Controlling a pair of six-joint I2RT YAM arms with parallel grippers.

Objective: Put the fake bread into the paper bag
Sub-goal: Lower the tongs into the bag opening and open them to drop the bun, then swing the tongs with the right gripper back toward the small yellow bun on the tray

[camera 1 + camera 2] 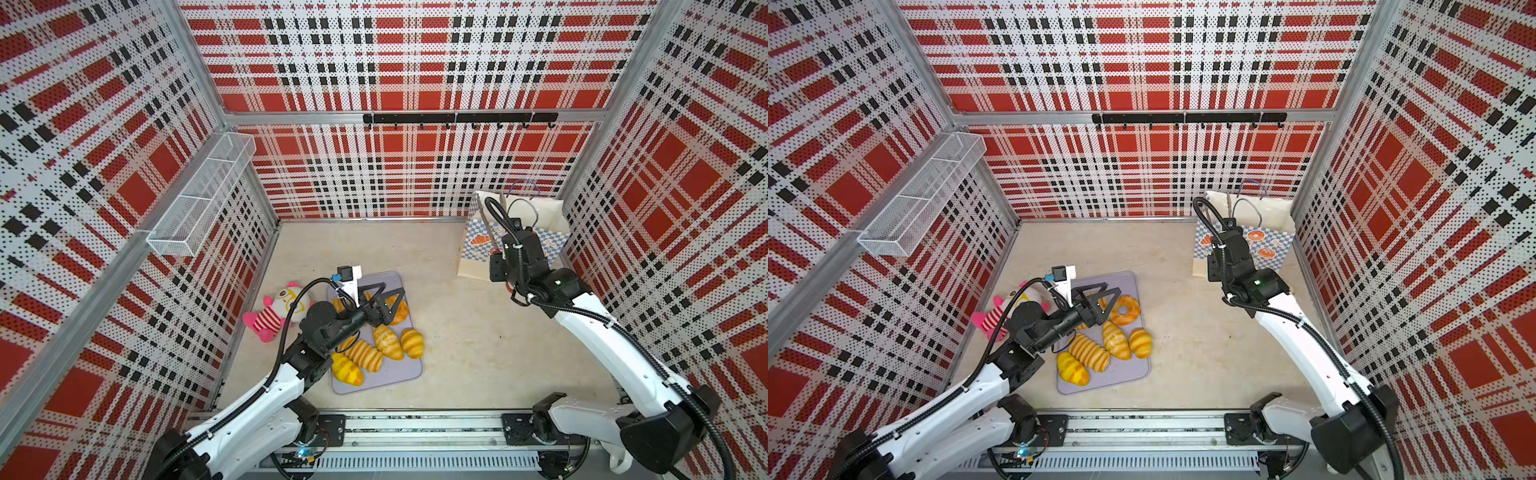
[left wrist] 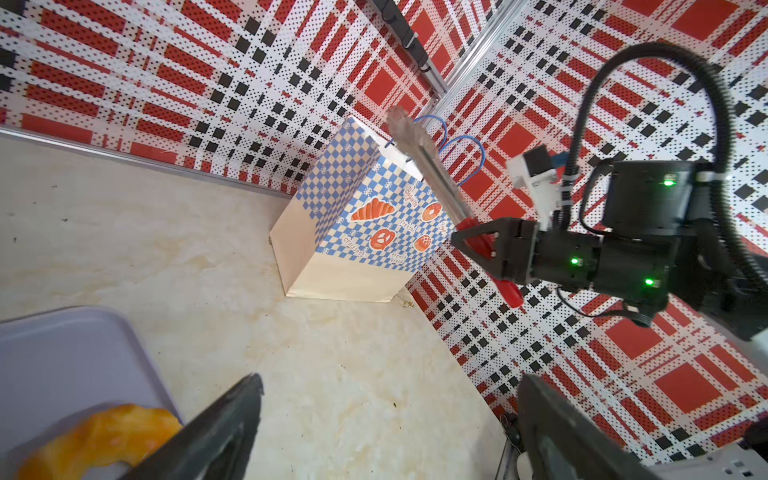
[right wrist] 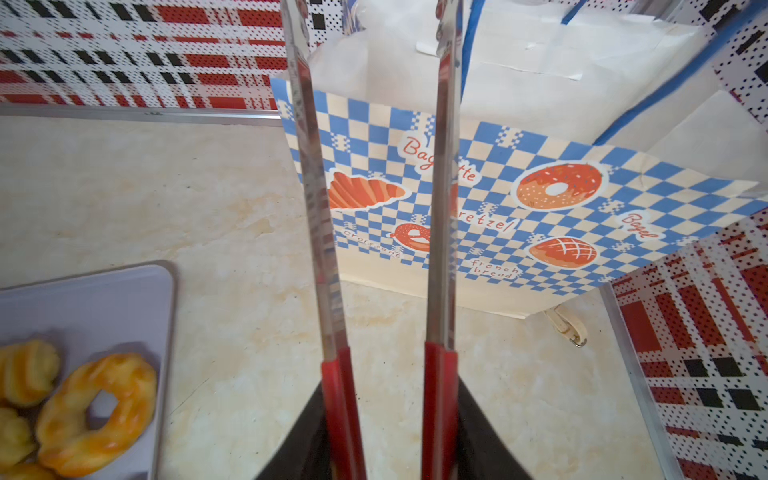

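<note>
— Bread location, top views?
— Fake bread (image 1: 386, 341) on tray (image 1: 405, 372), under wide-open left gripper (image 1: 392, 297); paper bag (image 1: 473, 257) well apart, back right.
— Wrists?
— Left wrist: right gripper (image 2: 478, 249) clamps tongs (image 2: 436, 174), tips over bag mouth. Right wrist: tong arms apart, donut (image 3: 137, 399) on tray.
</note>
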